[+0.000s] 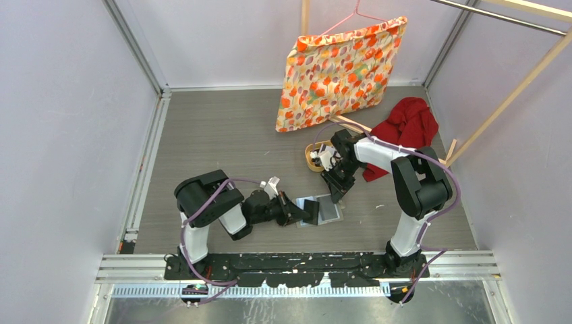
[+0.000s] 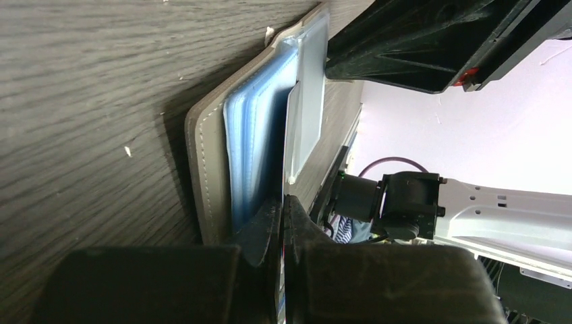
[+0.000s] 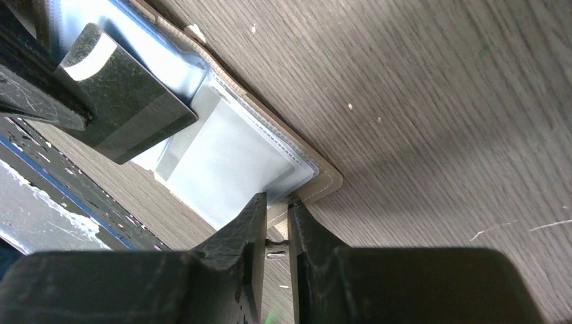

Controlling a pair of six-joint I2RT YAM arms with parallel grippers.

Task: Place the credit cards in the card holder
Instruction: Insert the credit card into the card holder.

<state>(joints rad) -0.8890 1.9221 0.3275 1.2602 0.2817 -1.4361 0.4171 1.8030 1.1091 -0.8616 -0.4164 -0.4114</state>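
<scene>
While my right claw [image 3: 278, 201] pinches the rim of the open holder [image 3: 222, 155], my left claw [image 2: 283, 202] is clenched on a thin card [image 2: 281, 297], I think. The holder lies just ahead of it; I should slide the card flat and slowly into a blue pocket. I can read no writing.

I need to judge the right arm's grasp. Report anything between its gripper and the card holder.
Nothing visible stands between them. The right gripper straddles the card holder at its corner edge, low over the table. The left gripper is closed on a thin dark card by the holder's other, blue half, apart from the right one.
</scene>
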